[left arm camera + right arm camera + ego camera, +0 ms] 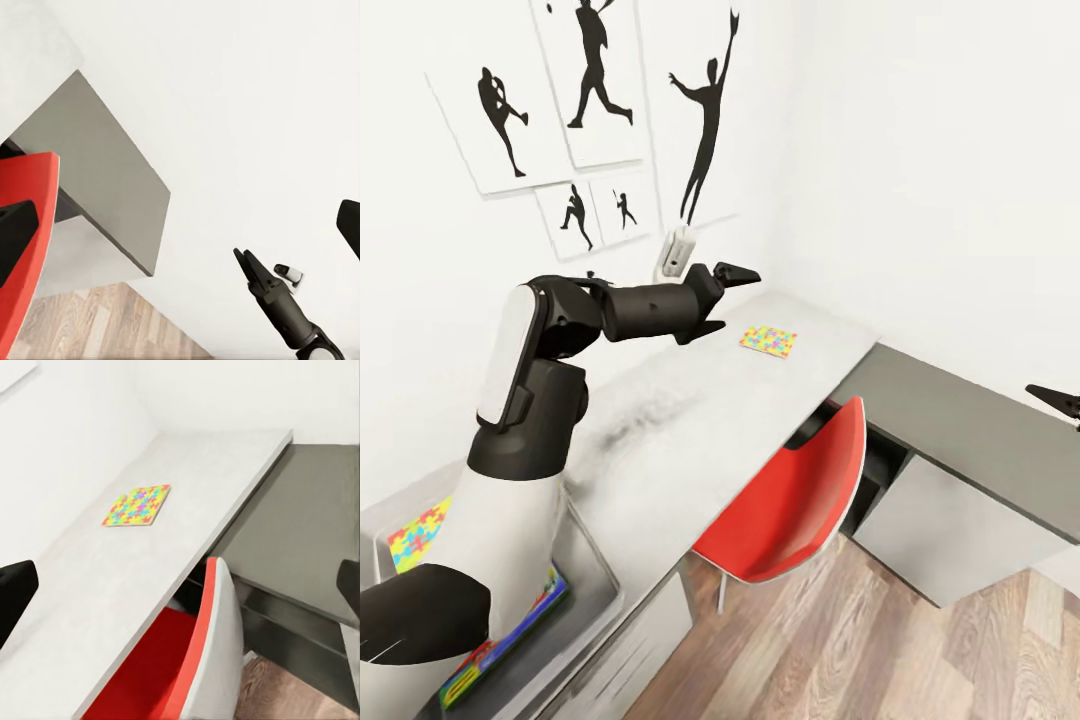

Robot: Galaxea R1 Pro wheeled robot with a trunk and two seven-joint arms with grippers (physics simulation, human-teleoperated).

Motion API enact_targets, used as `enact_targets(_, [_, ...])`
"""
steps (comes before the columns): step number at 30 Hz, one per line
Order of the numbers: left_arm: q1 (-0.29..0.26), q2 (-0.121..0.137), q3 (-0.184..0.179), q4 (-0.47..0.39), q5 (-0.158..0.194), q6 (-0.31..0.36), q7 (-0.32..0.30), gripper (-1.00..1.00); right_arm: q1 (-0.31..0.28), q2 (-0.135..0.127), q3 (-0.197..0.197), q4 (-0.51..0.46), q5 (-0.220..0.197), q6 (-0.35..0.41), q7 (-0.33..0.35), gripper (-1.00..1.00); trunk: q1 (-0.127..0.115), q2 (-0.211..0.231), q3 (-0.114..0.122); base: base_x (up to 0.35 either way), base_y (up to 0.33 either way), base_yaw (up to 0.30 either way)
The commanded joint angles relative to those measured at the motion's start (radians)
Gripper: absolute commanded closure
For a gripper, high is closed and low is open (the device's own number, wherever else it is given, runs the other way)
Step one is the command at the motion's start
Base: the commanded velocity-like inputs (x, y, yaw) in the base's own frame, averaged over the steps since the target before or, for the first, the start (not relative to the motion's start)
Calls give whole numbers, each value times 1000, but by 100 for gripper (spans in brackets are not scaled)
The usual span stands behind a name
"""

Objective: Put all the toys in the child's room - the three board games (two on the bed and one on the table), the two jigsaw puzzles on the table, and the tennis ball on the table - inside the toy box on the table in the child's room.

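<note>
The loose jigsaw puzzle (768, 341) lies flat on the counter (690, 420), just beyond the left tool (732, 297), whose jaws stand released and empty. The right tool (1057, 400) sits farther from that puzzle, its state impossible to tell

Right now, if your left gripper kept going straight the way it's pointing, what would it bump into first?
Probably the white wall beyond the table. The left gripper is open and points out past the grey cabinet, with the jigsaw puzzle off to the side, though depth is hard to judge.
</note>
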Motion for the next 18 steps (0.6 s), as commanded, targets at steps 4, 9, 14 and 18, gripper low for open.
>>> enact_targets(4, [2,2,3,-2,5,1,10,-100,-2,3,0,0,7,5,8,-100,1,-2,1,0,0,-257])
enact_targets(9, [4,4,3,-3,2,1,11,-100,-2,4,1,0,7,6,8,-100,1,-2,6,0,0,-257])
enact_targets(14, [5,4,4,-3,-2,1,12,-100,-2,5,3,0,7,7,8,-100,1,-2,10,0,0,-257])
enact_targets(18, [5,5,4,-3,-4,1,14,-100,-2,5,4,0,7,7,8,-100,1,-2,13,0,0,-257])
